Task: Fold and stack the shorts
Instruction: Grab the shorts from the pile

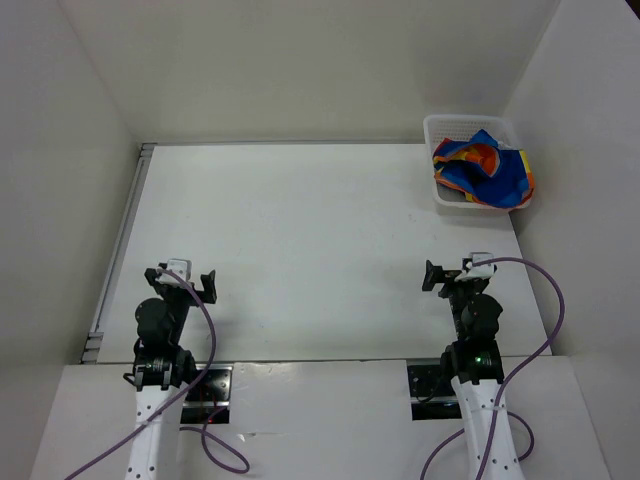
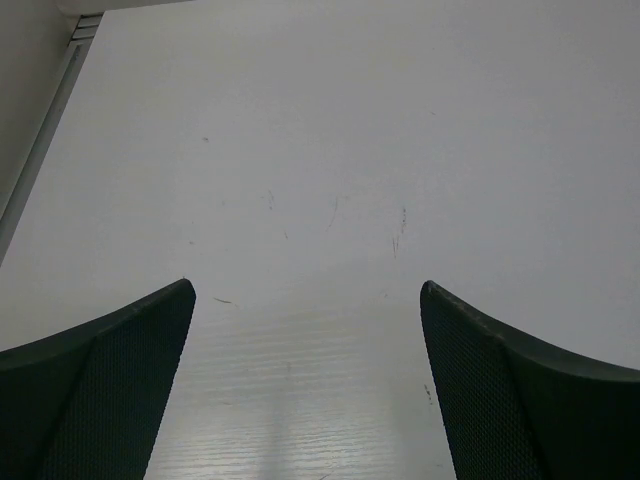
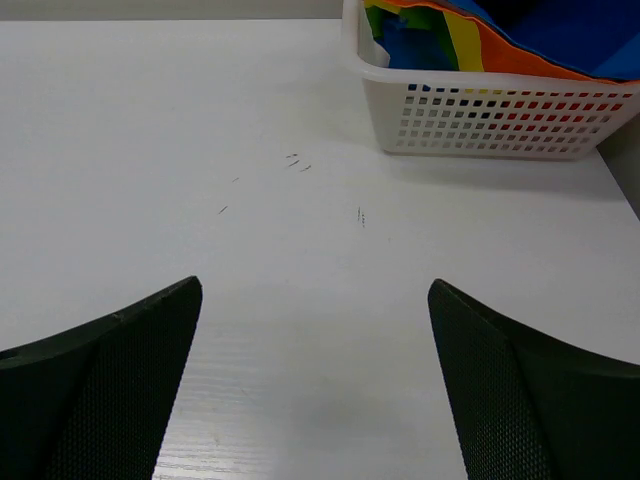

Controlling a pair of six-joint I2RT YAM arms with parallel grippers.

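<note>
top external view showed us the shorts [image 1: 482,170] as a crumpled heap in the white mesh basket [image 1: 460,119], which stood at the far right corner of the table [image 1: 300,230]. one part of the fabric hung over the right rim of the basket. we saw blue, orange, yellow and red stripes on it. our left gripper [image 1: 181,278] waited low near the front left of the table, and our right gripper [image 1: 458,275] waited near the front right, both well apart from the shorts. in the left wrist view the fingers [image 2: 110,390] stood wide apart and only the bare white surface with some small scratches lay between them. in the right wrist view our fingers [image 3: 110,390] were also spread wide with nothing between them, and the basket [image 3: 500,120] with the shorts [image 3: 470,40] inside was ahead, to the right.
</note>
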